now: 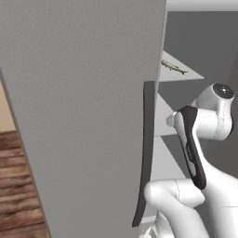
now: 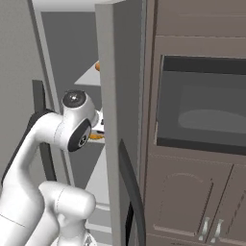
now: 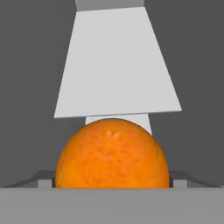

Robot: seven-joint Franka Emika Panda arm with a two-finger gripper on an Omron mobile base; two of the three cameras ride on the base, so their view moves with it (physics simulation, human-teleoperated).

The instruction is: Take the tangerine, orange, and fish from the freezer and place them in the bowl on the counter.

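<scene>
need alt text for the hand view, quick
A large round orange fruit sits close in front of the camera, low in the frame. Behind it, white shelves recede between the dark grey inner walls of the freezer.

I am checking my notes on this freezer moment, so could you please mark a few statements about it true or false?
1. The freezer door stands open. True.
2. The fish lies on the lowest shelf. False: it lies on an upper white shelf, above the arm.
3. An orange fruit sits right in front of the gripper in the hand view. True.
4. The fruit is green and unripe. False: it is bright orange with a dimpled skin.
5. A dark built-in oven stands to the right of the freezer in the right base view. True.
</scene>
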